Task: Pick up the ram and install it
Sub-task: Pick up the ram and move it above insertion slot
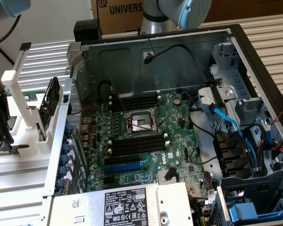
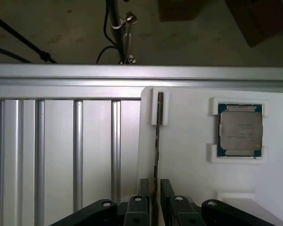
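The ram (image 2: pixel 156 141) stands on edge in a slot of a white holder plate (image 2: pixel 188 188) and shows as a thin dark strip. My gripper (image 2: pixel 155 188) straddles its near end. One black finger (image 2: pixel 144 190) sits on each side with a slim gap, so the gripper is open around the stick. In the exterior view, my gripper (image 1: pixel 0 132) hangs over the white fixture (image 1: pixel 19 155) at the exterior view's left, outside the computer case. On the green motherboard (image 1: pixel 174 127), long black memory slots (image 1: pixel 137 143) lie beside the processor socket (image 1: pixel 140 123).
A processor chip (image 2: pixel 240 130) rests in its own pocket on the white plate. A ribbed metal table (image 2: pixel 56 150) lies beside the plate. A dark card (image 1: pixel 51 101) stands in a white rack. The case wall (image 1: pixel 66 141), blue cables (image 1: pixel 226 122) and power supply (image 1: pixel 127 207) surround the board.
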Tool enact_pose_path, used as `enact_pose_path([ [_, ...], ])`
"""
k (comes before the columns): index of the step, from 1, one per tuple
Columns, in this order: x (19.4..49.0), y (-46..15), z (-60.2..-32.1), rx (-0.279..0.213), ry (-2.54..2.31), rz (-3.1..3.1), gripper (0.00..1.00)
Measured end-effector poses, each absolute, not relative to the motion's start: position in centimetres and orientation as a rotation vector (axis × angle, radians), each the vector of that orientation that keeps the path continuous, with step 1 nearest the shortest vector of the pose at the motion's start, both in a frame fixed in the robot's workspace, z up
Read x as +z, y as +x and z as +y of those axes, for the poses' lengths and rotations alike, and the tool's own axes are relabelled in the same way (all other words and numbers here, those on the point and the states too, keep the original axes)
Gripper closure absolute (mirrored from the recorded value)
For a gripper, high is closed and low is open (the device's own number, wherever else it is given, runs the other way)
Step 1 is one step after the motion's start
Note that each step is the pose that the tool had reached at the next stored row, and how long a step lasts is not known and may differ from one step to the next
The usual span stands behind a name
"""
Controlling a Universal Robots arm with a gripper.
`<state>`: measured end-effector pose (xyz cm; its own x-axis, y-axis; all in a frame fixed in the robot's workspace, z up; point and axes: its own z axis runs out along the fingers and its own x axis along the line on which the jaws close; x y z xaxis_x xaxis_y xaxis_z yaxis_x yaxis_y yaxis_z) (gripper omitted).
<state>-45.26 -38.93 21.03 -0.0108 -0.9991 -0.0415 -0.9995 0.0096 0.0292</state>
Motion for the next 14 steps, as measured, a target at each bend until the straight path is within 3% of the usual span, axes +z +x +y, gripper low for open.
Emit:
enact_pose_path([
  [14,20.4,-45.27,-38.74,0.078,-2.228,2.201,0.76],
])
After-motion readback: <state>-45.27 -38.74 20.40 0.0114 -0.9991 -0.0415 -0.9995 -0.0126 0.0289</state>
